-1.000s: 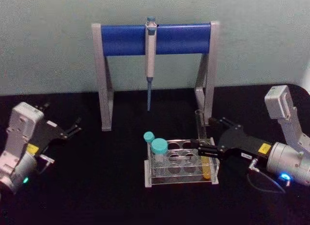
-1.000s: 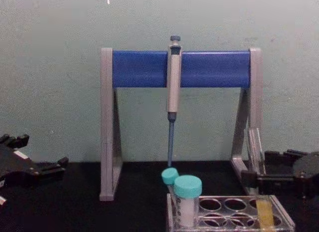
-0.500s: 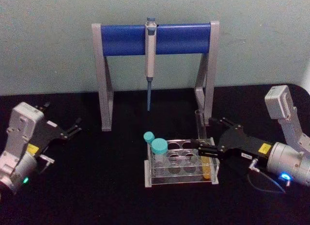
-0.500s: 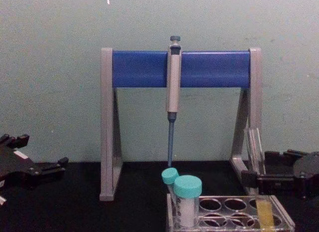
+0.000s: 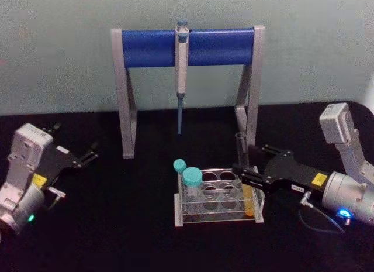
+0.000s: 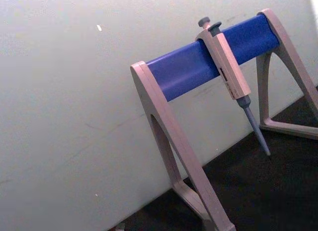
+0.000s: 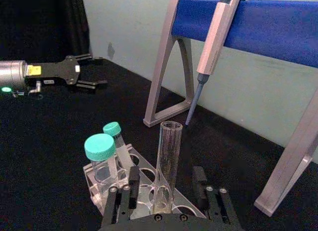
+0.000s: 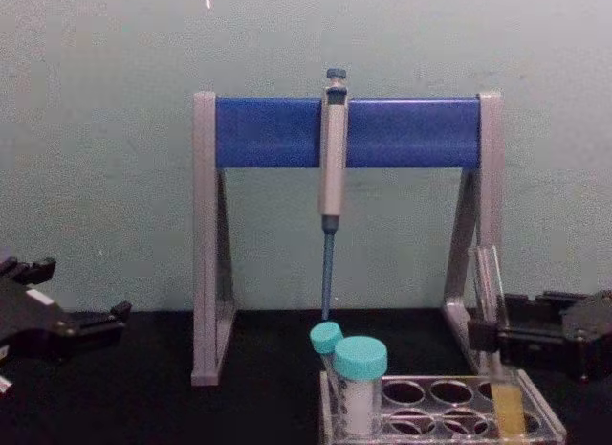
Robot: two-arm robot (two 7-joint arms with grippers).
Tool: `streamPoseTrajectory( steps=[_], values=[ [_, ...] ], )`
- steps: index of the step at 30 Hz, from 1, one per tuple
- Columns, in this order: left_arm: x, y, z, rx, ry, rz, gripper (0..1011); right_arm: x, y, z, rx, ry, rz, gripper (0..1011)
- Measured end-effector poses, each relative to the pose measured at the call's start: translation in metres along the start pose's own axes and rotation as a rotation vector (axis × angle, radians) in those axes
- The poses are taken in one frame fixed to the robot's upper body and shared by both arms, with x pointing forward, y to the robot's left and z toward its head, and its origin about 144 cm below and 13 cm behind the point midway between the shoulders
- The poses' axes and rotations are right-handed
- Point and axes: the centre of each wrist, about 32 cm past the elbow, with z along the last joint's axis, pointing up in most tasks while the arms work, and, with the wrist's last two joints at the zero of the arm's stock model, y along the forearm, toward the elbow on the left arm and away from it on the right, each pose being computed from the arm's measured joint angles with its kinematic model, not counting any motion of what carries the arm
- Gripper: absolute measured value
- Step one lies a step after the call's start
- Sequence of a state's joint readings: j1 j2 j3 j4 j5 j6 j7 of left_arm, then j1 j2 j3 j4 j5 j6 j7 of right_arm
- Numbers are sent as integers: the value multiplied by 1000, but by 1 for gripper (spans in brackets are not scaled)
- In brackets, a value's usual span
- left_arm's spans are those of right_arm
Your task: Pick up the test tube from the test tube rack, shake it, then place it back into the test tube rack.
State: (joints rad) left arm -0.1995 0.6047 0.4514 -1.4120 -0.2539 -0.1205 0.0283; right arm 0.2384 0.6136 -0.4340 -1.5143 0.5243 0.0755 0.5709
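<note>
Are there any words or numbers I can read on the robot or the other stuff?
Nothing is readable.
Yellow sticker on the right gripper: print too small to read.
Yellow sticker on the left gripper: too small to read.
Dark marking on the pipette: too blurred to read.

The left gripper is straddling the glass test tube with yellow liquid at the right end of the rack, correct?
No, it is the right gripper that straddles the test tube at the right end of the test tube rack, as the right wrist view shows. The left gripper is parked far left.
</note>
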Motion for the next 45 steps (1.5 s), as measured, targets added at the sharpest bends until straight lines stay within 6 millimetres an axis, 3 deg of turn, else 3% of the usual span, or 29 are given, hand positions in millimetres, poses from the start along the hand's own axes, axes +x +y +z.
streamPoseTrajectory(
  steps=[14,45],
  values=[
    [0,0,0,0,0,0,1001,0,0,0,1,1,0,246],
    [0,0,0,0,0,0,1001,0,0,0,0,1,0,226]
  ],
)
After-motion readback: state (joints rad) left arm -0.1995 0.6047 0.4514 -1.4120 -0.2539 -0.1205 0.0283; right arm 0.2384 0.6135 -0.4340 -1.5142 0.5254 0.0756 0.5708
